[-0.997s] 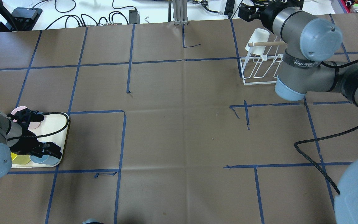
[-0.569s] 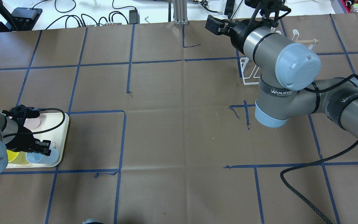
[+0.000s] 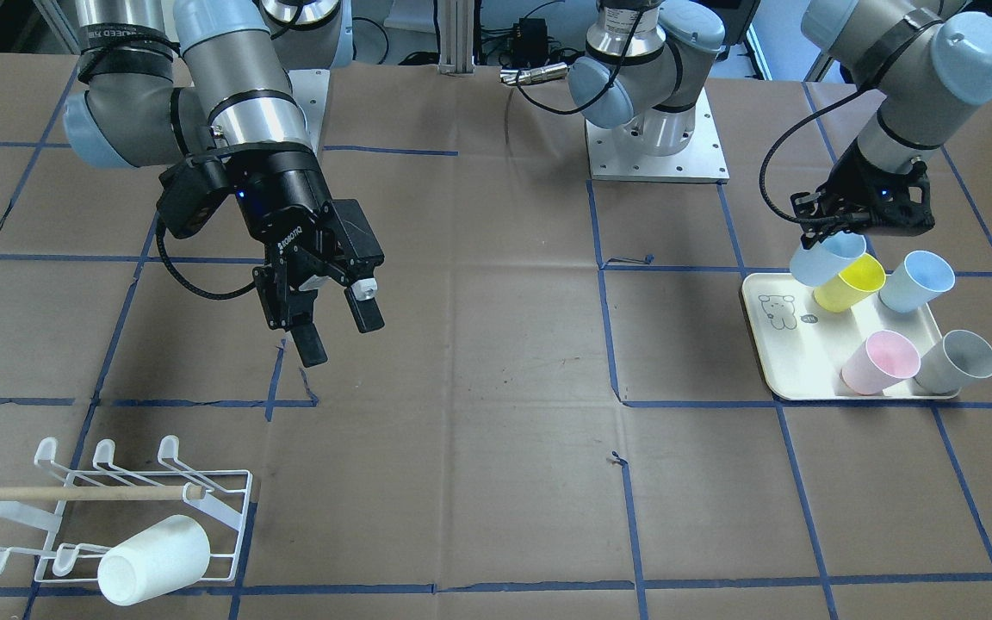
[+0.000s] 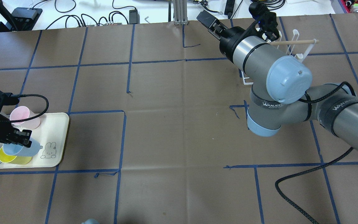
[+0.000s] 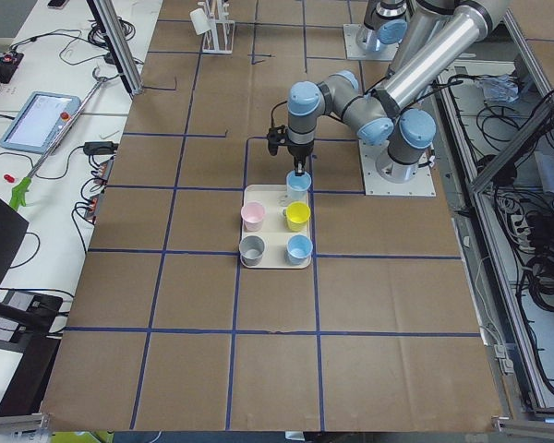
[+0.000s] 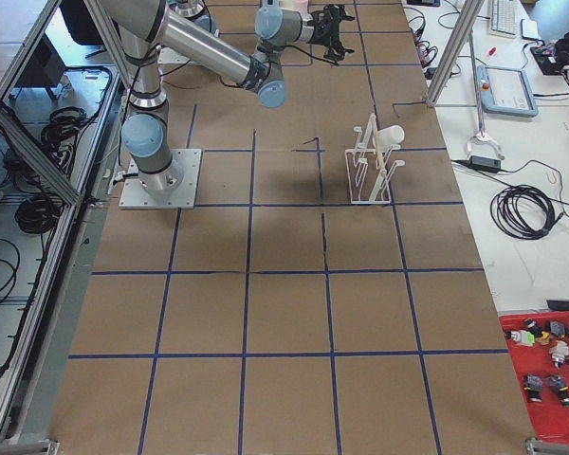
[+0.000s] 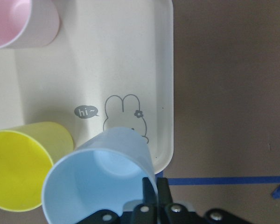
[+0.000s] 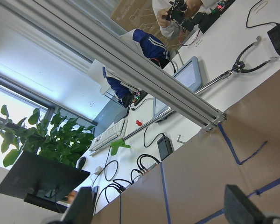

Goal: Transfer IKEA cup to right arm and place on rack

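Note:
My left gripper (image 3: 840, 231) is shut on the rim of a light blue cup (image 3: 825, 258) and holds it tilted just above the cream tray (image 3: 773, 344). The left wrist view shows the fingers (image 7: 151, 193) pinching the cup's wall (image 7: 98, 182). In the overhead view the cup (image 4: 22, 148) hangs over the tray's left part. My right gripper (image 3: 339, 337), with flat bar fingers, is open and empty, in the air above the table, well away from the white wire rack (image 3: 117, 508). The rack (image 4: 294, 46) is partly hidden by the right arm in the overhead view.
A white cup (image 3: 151, 560) rests on the rack's prongs below the wooden dowel (image 3: 74, 493). On the tray stand a yellow cup (image 3: 849, 282), another blue cup (image 3: 916, 280), a pink cup (image 3: 879, 362) and a grey cup (image 3: 957, 362). A black cable (image 4: 294, 186) lies near the right arm.
My left gripper has lifted the blue cup off the tray and drawn back to the left. The right arm has swung away from the rack towards the table's middle.

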Tool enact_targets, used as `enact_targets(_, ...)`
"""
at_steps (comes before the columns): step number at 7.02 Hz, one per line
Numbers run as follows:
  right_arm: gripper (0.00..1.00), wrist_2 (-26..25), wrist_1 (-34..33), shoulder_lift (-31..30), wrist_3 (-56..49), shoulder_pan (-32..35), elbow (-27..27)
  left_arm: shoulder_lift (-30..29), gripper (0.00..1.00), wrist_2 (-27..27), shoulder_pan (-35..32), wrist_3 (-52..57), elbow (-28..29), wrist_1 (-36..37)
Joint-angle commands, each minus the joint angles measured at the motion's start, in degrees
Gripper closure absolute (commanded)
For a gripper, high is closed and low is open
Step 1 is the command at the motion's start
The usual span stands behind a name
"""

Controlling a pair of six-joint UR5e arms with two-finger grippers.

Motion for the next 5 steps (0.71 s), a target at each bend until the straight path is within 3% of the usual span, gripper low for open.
enact_targets(1, 0.0, 0.0, -5.42, 1.17, 12.6, 0.16, 1.02, -0.34, 1.0, -0.35, -1.17, -0.28, 11.62, -11.15)
enact_targets(2, 0.0, 0.18, -5.35, 1.27, 18.92, 0.16, 1.29, -1.22, 1.0, -0.61, -2.05, -1.85, 16.2, -14.76)
enact_targets(4, 0.0, 0.71, -5.26, 1.27, 27.74, 0.33, 1.29, -7.69, 1.0, -1.31, -5.46, -2.13, 22.55, -14.02)
enact_targets(5, 0.0, 0.71, -5.26, 1.27, 28.03, 0.86, 1.29, -12.51, 1.0, -6.97, -7.83, -1.87, 27.63, -12.62)
